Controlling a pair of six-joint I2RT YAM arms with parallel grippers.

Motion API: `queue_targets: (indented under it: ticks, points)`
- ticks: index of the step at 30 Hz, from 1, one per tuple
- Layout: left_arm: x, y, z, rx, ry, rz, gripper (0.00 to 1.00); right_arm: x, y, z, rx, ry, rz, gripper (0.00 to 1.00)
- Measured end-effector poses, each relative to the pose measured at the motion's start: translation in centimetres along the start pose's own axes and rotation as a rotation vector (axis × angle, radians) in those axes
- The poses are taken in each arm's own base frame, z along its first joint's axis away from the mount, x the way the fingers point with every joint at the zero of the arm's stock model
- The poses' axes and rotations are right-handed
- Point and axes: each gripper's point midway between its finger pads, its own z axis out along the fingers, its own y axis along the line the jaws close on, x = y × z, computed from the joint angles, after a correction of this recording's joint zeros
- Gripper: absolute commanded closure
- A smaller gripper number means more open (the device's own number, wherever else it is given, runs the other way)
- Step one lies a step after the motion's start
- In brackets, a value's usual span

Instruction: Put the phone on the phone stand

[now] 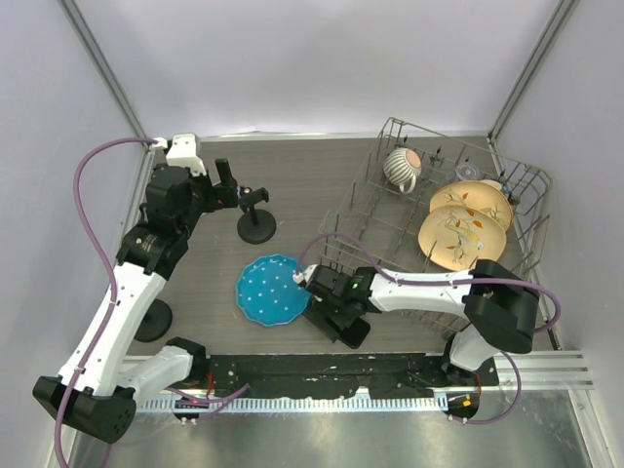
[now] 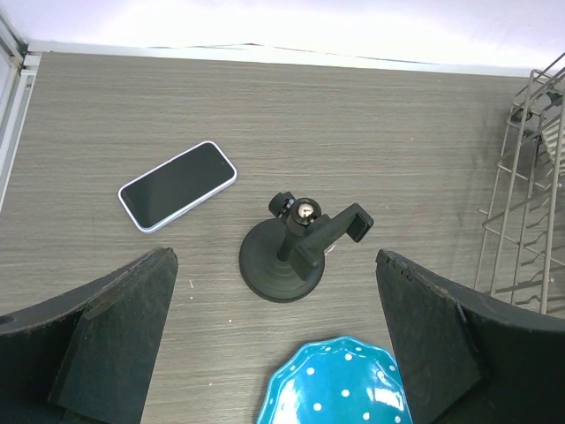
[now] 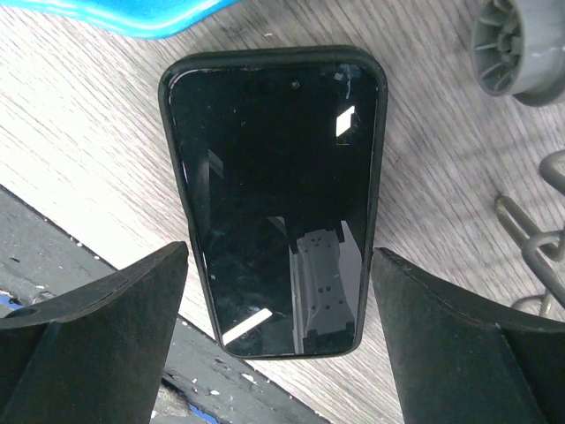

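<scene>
A black phone (image 3: 274, 177) in a dark case lies flat, screen up, at the table's near edge. My right gripper (image 3: 281, 256) hovers over its near end, open, one finger on each side and neither touching it; from above this gripper (image 1: 336, 314) covers part of the phone (image 1: 353, 331). The black phone stand (image 2: 296, 252) stands upright left of centre, its clamp head tilted to the right. My left gripper (image 2: 275, 291) is open and empty above it, near the stand (image 1: 255, 222) in the top view. A second phone (image 2: 177, 185) with a white rim lies to the stand's left.
A blue dotted plate (image 1: 271, 290) sits between the stand and the black phone. A wire dish rack (image 1: 390, 229) with a striped mug (image 1: 401, 168) and two yellow plates (image 1: 458, 229) fills the right side. A rack wheel (image 3: 519, 44) is close to the phone.
</scene>
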Motion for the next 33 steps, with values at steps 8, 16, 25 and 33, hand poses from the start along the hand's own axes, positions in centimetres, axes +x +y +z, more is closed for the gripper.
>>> queue_targets:
  ticks: [8,16,25,33]
  points:
    - [0.0,-0.1,0.0,0.008,0.002,0.0,0.0,0.2,0.1,1.0,-0.003,0.018,-0.012,0.11]
    - [0.1,-0.3,0.0,0.015,0.003,0.0,0.0,-0.5,0.6,1.1,0.037,-0.004,-0.003,0.2]
    - [0.0,-0.3,0.0,0.016,0.003,0.0,0.0,-0.9,0.9,0.9,0.111,-0.086,0.037,0.73]
    - [0.1,-0.4,0.0,0.023,0.005,0.0,0.0,-0.3,-0.6,-1.0,0.151,-0.159,0.066,1.0]
